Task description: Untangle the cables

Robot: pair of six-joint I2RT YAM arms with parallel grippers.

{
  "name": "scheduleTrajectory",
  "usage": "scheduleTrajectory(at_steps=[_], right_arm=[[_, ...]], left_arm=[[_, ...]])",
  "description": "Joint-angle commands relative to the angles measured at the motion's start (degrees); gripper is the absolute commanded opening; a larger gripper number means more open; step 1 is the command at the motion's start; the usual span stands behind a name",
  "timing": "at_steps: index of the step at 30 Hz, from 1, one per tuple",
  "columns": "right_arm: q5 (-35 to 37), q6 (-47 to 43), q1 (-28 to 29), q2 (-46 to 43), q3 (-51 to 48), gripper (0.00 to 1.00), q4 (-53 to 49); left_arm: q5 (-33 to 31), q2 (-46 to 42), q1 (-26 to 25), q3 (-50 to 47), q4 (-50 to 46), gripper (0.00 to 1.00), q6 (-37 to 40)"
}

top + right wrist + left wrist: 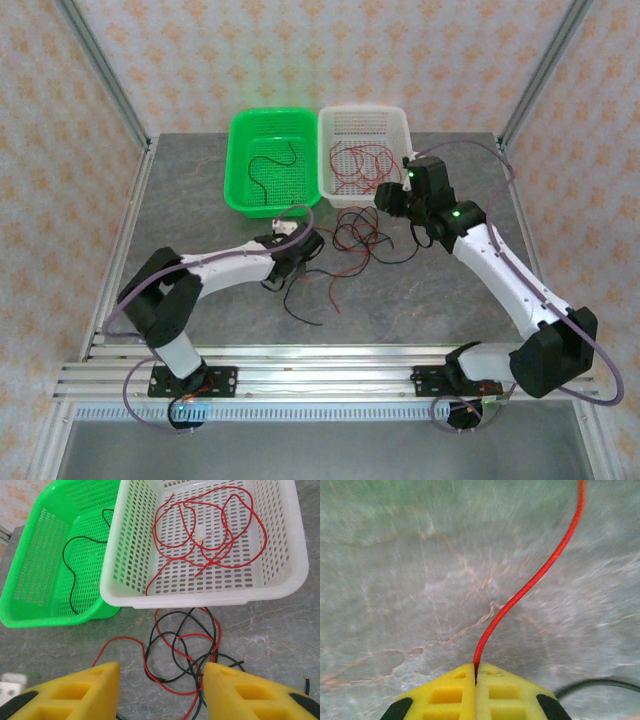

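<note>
A tangle of red and black cables [355,237] lies on the grey table just in front of the white basket; in the right wrist view the tangle [215,633] sits ahead of my right gripper [159,672]. That gripper hangs open above it with nothing between its yellow fingers. My left gripper [476,667] is shut on a red cable [530,585], which runs up and to the right over the tabletop. From above, the left gripper [285,268] is low over the table, left of the tangle. The right gripper [385,198] hovers by the white basket's front edge.
The white basket [200,597] holds loose red cables [210,525]. Beside it on the left, the green basket [30,580] holds one black cable [75,555]. A black cable [600,682] lies on the table right of my left fingers. Frame posts stand at the table's far corners.
</note>
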Motion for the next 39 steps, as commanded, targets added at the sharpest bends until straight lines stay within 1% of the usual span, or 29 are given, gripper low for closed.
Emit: scheduleTrajectory(at_steps=[1,7,10,13,16,25,29,33,36,39], right_arm=[[1.21,1.6,-0.15,-2.52,-0.97,0.47,1.54],[0.72,2.88,-0.15,-5.17,-2.08,0.47,1.78],[-1.46,3.91,-0.15,-5.45,-3.39,0.47,2.64],[-5.22,4.95,-0.14,-7.11,-5.56,0.47,4.7],[-7.43,5.35,-0.15,-6.61,-7.69,0.47,6.21],[-8.6,8.49,-0.1,-6.02,-13.78,0.48,10.76],[-8.74,10.7,-0.15,-6.06,-16.11,0.48,13.45],[-10.73,14.35,-0.13,-2.1,-18.4,0.48,19.77],[-10.09,16.43,-0.06,0.78,-19.34,0.48,23.43],[-11.33,18.46,0.09,4.27,-19.45,0.47,29.58]], left_arm=[[-5.96,-5.98,-1.25,6.49,-6.03,0.0,1.92],[-7.4,-11.96,-3.36,12.58,-9.83,0.0,3.48],[-7.87,-14.07,-4.49,15.32,-11.1,0.0,3.99],[-7.53,-15.72,-5.86,17.69,-11.21,0.0,4.53],[-7.5,-16.94,-6.98,20.14,-10.74,0.0,6.27],[-11.99,-18.54,-8.8,31.85,-10.3,0.0,8.71],[-11.17,-19.11,-8.97,36.2,-8.27,0.0,10.44],[-9.92,-18.8,-9.06,39.06,-6.55,0.0,12.03],[-7.73,-18.4,-9.06,40.58,-5.26,0.0,13.0],[-5.81,-18.0,-9.06,41.08,-4.55,0.0,13.41]])
